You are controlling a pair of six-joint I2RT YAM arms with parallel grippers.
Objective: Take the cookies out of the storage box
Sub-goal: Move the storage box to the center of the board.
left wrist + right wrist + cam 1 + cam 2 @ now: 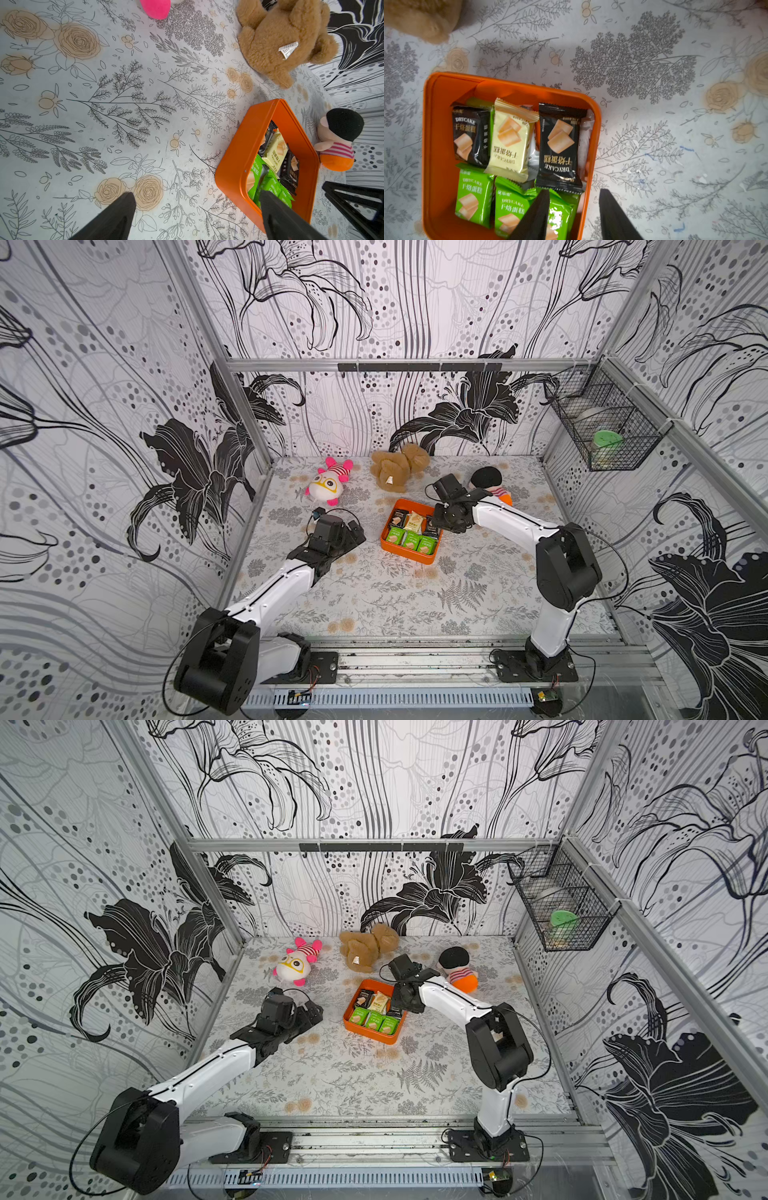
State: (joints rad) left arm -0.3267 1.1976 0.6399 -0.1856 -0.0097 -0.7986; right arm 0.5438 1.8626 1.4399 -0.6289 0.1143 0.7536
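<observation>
Floral wallpaper (415, 302) in black and white wraps the cell on three sides, and the table (374, 597) below carries a pale print of ferns and tan roses.

Left arm (270, 597) first: it reaches low across the table, forearm close to flat. The left gripper (197, 193) is spread wide above bare tabletop, nothing between its jaws. The orange storage box (234, 166) sits just off to its right, and the brown teddy (284, 41) lies well ahead of it.

Over to the right arm (511, 522). The elbow is hiked high, the forearm angles in toward the middle, and the wrist tips down. The right gripper (574, 190) hangs at the edge of the storage box nearest that arm. Its jaws stand fairly narrow and straddle the box wall. One finger (537, 214) is over the contents and the other is outside, above the table. Whether they pinch anything, I cannot tell.

A doll with black hair (490, 481) lies just behind this wrist, and a pink-and-white plush (328, 483) sits beyond the left gripper.

The cookies (508, 135) are all inside the box. Three green packets lie nearest the right fingertips, one of them under the inner finger. Past those, a black, a cream and another black packet lie side by side.
</observation>
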